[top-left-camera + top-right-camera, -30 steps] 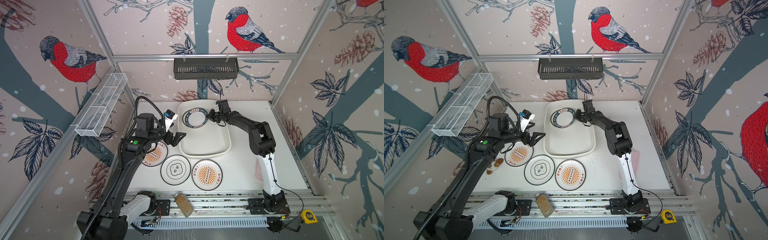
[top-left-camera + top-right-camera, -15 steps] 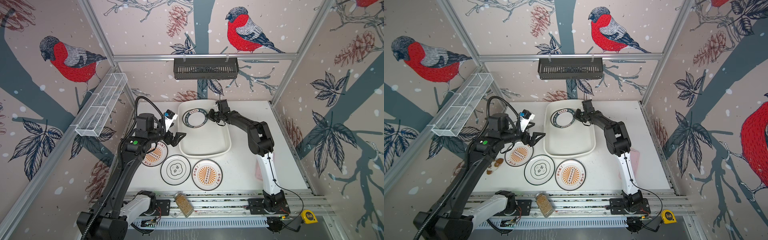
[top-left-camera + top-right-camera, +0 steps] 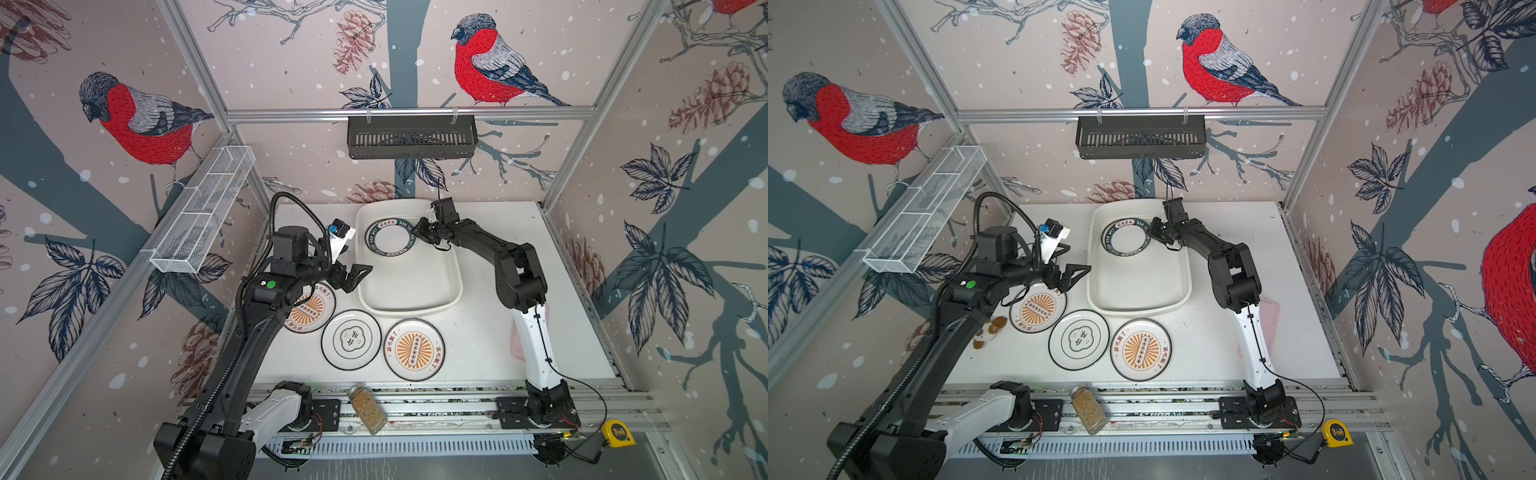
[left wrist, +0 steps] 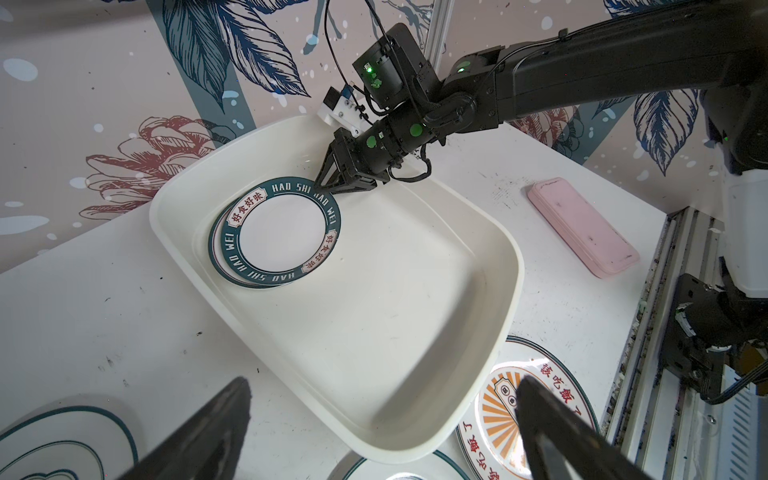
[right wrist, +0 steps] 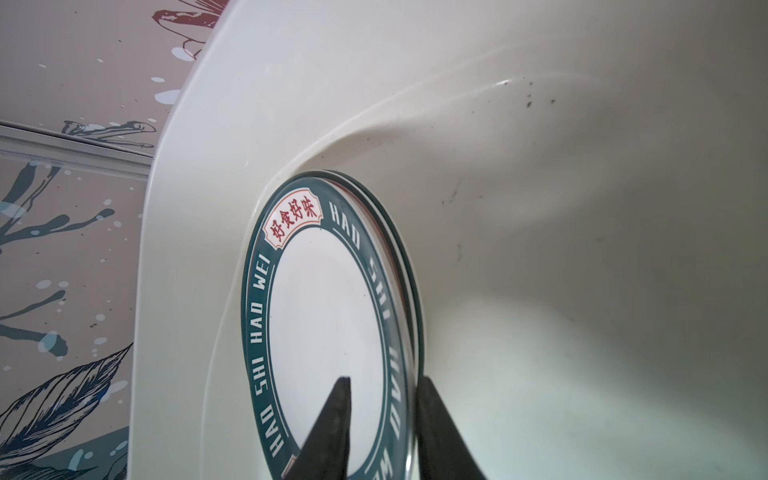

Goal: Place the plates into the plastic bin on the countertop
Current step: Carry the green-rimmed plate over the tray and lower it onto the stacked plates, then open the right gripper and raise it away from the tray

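Note:
The cream plastic bin (image 3: pixel 415 309) (image 4: pixel 407 455) stands at the back middle of the countertop (image 3: pixel 478 332). In its far left corner a green-banded plate (image 3: pixel 390 237) (image 4: pixel 276 232) (image 5: pixel 324 299) lies flat on another plate. My right gripper (image 3: pixel 417 235) (image 4: pixel 322 185) (image 5: pixel 384 380) is open, its jaws straddling that plate's rim with a gap on the inner side. The left gripper (image 3: pixel 359 279) (image 4: pixel 384 382) hangs open and empty over the bin's near left edge. Out on the countertop lie a sunburst plate (image 3: pixel 309 309) partly under the left arm, a black-rimmed cloud plate (image 3: pixel 351 339) and a second sunburst plate (image 3: pixel 414 349).
A flat pink case (image 4: pixel 582 226) lies right of the bin, behind the right arm. A spice jar (image 3: pixel 368 409) rests on the front rail and a yellow tape measure (image 3: pixel 619 433) at front right. A black rack (image 3: pixel 411 137) and wire basket (image 3: pixel 203 216) hang on the walls.
The right gripper's jaws have parted around the green-banded plate's rim, and the plate now rests in the bin. Both arms have hardly moved.

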